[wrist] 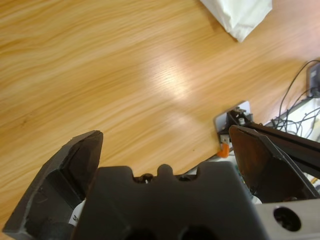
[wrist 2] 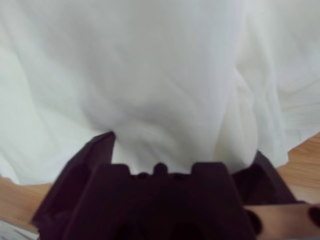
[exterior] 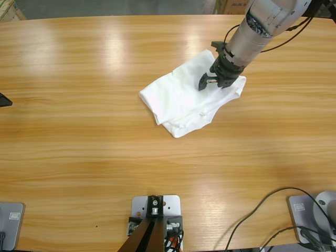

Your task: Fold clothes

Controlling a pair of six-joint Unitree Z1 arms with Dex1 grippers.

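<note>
T-shirt (exterior: 184,97): folded into a bundle, chest logo out of sight; cut off at 12 o'clock in the left wrist view.
Right claw (exterior: 212,81): tips buried in white cloth, blurred up close.
Left claw (wrist: 165,150): body cut by the bottom edge.
Table (exterior: 79,157): edges run out of frame.

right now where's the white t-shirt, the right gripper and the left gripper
white T-shirt (exterior: 178,100), high view, middle of the folded fabric
right gripper (exterior: 212,83), high view, between its fingertips, over the shirt
left gripper (wrist: 165,137), left wrist view, between its open jaws
</note>
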